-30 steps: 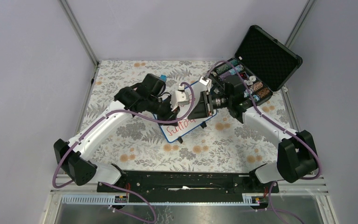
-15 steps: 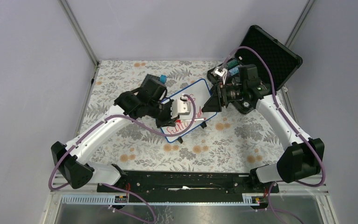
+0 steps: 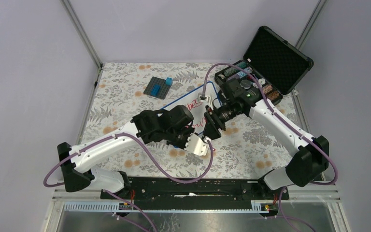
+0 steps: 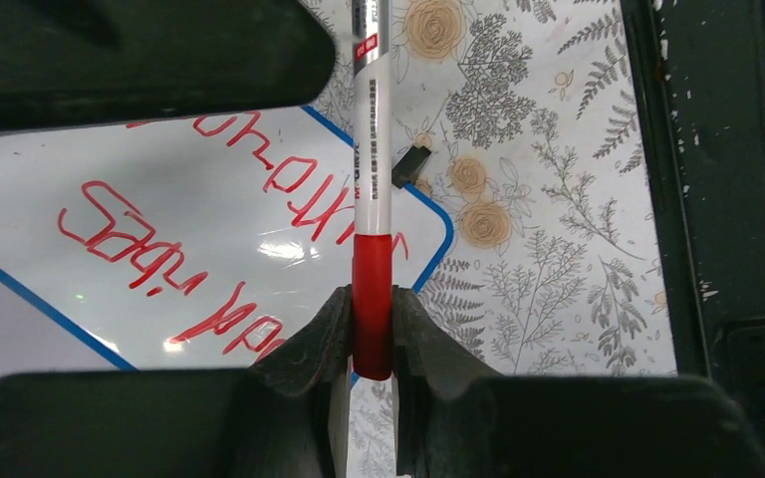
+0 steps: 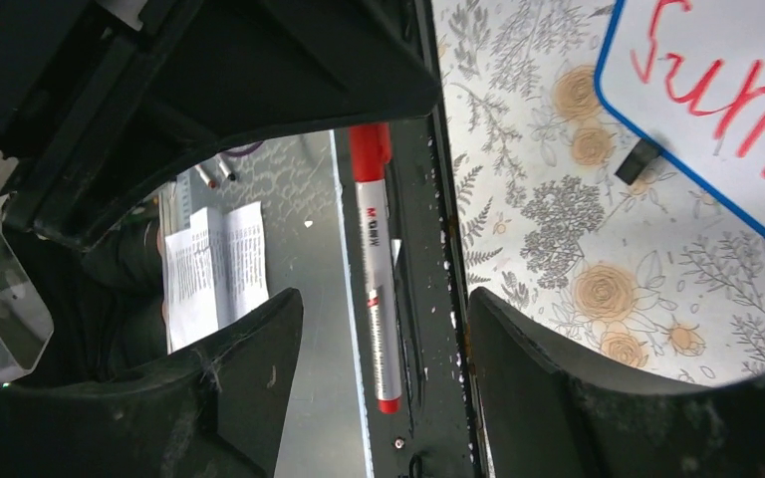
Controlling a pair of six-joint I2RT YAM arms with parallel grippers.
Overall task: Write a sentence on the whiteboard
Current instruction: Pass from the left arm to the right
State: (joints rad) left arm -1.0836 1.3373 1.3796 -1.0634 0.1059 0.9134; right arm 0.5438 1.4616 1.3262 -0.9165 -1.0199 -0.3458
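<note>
Back off the whiteboard (image 3: 189, 100) comes the left gripper (image 3: 194, 138), drawn toward the near edge, while the right gripper (image 3: 209, 125) has swung in from the open case (image 3: 276, 58) to meet it. I'd judge the writing finished and a hand-over or capping of the marker under way. From above, both arms cover most of the board, and the marker itself is too small to pick out. The left wrist view shows those jaws pinched narrow on the marker (image 4: 371, 199) at its red end. The sentence (image 4: 159, 234) lies beyond them on the board, with part of it behind the gripper body and the marker's far end cut off. The right wrist view shows its jaws standing wide with the barrel between them, untouched; only a board corner shows beyond the jaws.
</note>
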